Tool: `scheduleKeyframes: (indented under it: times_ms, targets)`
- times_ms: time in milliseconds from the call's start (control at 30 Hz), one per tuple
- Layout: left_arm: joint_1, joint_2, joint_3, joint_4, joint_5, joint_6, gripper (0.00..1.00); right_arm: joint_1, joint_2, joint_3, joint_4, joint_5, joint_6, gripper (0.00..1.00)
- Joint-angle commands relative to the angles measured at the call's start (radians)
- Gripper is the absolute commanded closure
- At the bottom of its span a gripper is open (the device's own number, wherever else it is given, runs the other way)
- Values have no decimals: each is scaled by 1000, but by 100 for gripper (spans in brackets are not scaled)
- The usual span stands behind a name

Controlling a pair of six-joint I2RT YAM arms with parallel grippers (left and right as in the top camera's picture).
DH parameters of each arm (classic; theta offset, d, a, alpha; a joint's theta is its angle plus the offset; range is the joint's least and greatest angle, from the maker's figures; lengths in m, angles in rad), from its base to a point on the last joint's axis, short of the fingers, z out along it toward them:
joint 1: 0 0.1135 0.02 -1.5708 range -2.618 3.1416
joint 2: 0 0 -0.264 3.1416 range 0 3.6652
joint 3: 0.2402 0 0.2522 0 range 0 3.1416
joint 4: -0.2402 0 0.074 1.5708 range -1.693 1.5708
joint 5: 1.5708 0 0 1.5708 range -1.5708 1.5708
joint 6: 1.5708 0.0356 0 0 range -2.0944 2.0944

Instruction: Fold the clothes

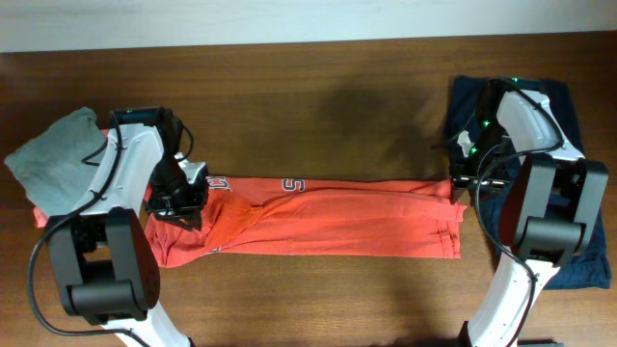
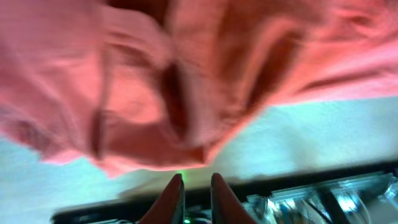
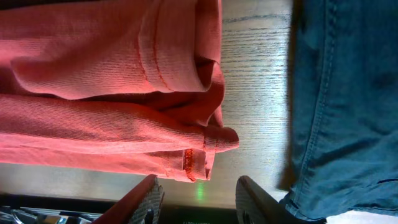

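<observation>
The red-orange T-shirt (image 1: pixel 318 222) lies folded into a long band across the table, with white lettering showing at its top edge. My left gripper (image 1: pixel 178 202) is over its crumpled left end. In the left wrist view the fingers (image 2: pixel 197 183) are nearly shut with only a narrow gap and nothing between them, and the shirt (image 2: pixel 174 74) is blurred just beyond the tips. My right gripper (image 1: pixel 461 183) is open and empty at the shirt's right end. The hem corner (image 3: pixel 196 158) lies just ahead of the open jaws (image 3: pixel 198 193). The navy garment (image 1: pixel 569 116) lies under the right arm.
A folded grey shirt (image 1: pixel 53 159) lies at the far left, with an orange-red edge (image 1: pixel 40 218) showing below it. The navy cloth (image 3: pixel 342 93) lies close to the right of the hem corner. Bare wooden table (image 1: pixel 318 116) lies behind the shirt.
</observation>
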Motion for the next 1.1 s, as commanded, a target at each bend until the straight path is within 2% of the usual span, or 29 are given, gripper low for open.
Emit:
scheduleKeyframes:
  times_ms: [0,33,133,267,333,500,567,667,733,800,1067]
  targets:
    - [-1,-6,-5,20,-166,-130,85,-8,-24,-7,0,-5,7,55]
    - [-2,-6,-5,28,-158,-134,86,-8,-24,-7,0,-5,7,55]
    - [-3,-7,-3,39,-60,-107,98,-8,-24,-7,0,-5,7,55]
    - [-27,-19,-3,45,193,76,99,-8,-24,-7,0,-5,7,56]
    - [-46,-35,-3,53,249,126,100,-8,-24,-7,0,-5,7,55]
    - [-58,-49,-4,12,231,133,99,-8,-24,-7,0,-5,6,55]
    - [-58,-49,-4,12,179,97,95,-8,-24,-7,0,-5,6,55]
    - [-58,-49,-4,18,77,13,85,-8,-24,-7,0,-5,6,55]
    - [-57,-49,-4,34,38,-21,70,-8,-24,-7,0,-5,6,55]
    - [-57,-49,-4,64,26,-40,63,-8,-24,-7,0,-5,6,55]
    - [-57,-49,-12,105,-40,-103,63,-8,-24,-7,0,-6,7,55]
